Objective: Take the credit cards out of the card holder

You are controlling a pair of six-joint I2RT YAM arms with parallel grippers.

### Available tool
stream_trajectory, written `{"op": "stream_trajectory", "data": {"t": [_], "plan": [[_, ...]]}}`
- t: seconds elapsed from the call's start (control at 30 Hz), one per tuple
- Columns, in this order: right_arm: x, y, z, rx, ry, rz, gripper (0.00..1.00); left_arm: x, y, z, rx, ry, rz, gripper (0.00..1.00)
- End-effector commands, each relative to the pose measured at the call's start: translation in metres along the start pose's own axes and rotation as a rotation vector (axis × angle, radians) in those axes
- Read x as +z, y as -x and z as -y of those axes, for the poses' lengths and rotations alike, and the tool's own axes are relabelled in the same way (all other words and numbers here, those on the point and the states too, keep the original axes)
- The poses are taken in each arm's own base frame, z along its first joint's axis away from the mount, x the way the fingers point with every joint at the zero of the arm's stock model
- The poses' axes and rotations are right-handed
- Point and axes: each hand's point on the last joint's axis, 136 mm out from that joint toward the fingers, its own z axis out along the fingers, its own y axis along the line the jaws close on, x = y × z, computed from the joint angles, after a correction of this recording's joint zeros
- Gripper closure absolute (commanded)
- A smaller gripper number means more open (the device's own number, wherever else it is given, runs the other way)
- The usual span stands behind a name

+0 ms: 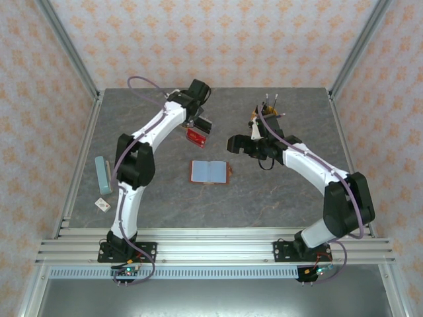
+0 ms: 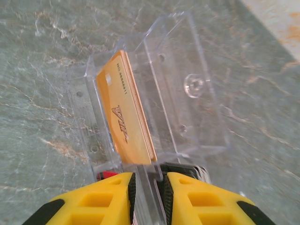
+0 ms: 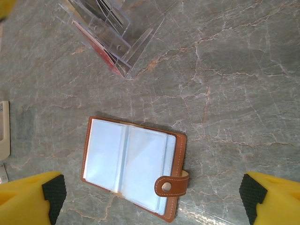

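Yellow left tool [image 2: 147, 187] is standing narrowly parted at the near end of an orange plastic credit card [image 2: 124, 117] sitting upright in a clear acrylic stand [image 2: 187, 84]; whether it is gripping, I cannot tell. Wide open and empty, the right tool [image 3: 150, 197] is hovering over the open reddish-brown leather card holder [image 3: 131, 164] lying on the grey table [image 3: 234, 70]. Judging by this, one card is being stowed; the next move calls for pinching a card edge out of the stand.

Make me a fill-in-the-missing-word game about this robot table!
1. The card holder lies ____ on the table, with its pale pockets showing.
2. The card standing in the clear stand is ____ in colour.
3. The wide-open end effector facing the card holder belongs to the ____ arm.

Missing words: open; orange; right
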Motion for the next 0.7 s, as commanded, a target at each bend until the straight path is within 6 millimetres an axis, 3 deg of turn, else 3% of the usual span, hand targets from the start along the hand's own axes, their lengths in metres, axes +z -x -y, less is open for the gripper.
{"op": "stream_trajectory", "data": {"t": [0.0,0.13,0.17,0.33,0.5,0.67], "plan": [[0.009,-0.004,0.003,0.001,0.013,-0.014,0.05,-0.039,0.019,0.0,0.046,-0.078,0.014,0.72],[0.015,-0.006,0.0,-0.015,0.016,-0.02,0.08,-0.056,0.014,-0.019,0.089,-0.114,0.003,0.67],[0.018,-0.007,-0.002,-0.024,0.008,-0.022,0.09,-0.071,0.017,-0.023,0.094,-0.144,0.012,0.64],[0.029,-0.012,-0.021,-0.078,-0.012,-0.041,0.17,-0.085,-0.001,-0.06,0.158,-0.167,-0.025,0.47],[0.051,-0.032,-0.04,-0.113,-0.067,-0.095,0.24,-0.08,-0.029,-0.114,0.187,-0.129,-0.093,0.39],[0.07,-0.047,-0.046,-0.117,-0.147,-0.131,0.27,-0.072,-0.054,-0.164,0.169,-0.102,-0.156,0.25]]}}
